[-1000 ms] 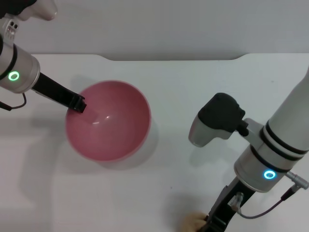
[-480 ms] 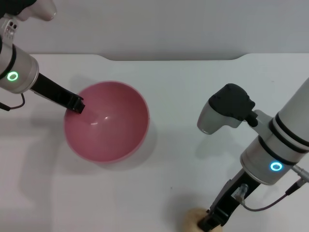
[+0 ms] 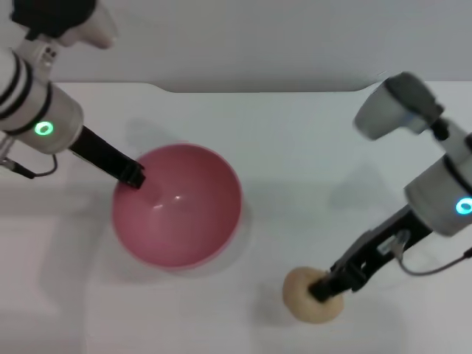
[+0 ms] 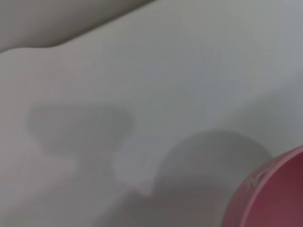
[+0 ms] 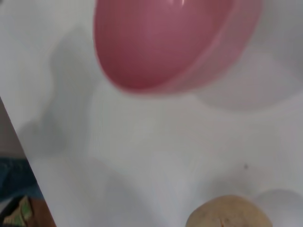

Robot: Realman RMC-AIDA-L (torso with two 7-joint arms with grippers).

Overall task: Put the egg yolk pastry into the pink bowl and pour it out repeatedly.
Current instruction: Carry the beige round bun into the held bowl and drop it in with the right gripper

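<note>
The pink bowl [image 3: 177, 210] stands upright and holds nothing, left of the table's middle. My left gripper [image 3: 134, 177] is shut on the bowl's far-left rim; the left wrist view shows only a piece of the pink bowl's rim [image 4: 272, 194]. The egg yolk pastry [image 3: 301, 293], a pale beige ball, is near the front edge to the right of the bowl, with my right gripper [image 3: 323, 290] shut on it from the right. In the right wrist view the egg yolk pastry [image 5: 229, 213] is close by and the pink bowl [image 5: 165, 42] lies farther off.
The white table [image 3: 295, 147] ends at a back edge [image 3: 265, 90] with a shallow notch, in front of a grey wall. Past the table's side edge, the right wrist view shows a patch of dark floor [image 5: 14, 189].
My right arm has swung away from the front edge, carrying the pastry fully into view. The left gripper and the bowl have shifted a little to the right and toward the front.
</note>
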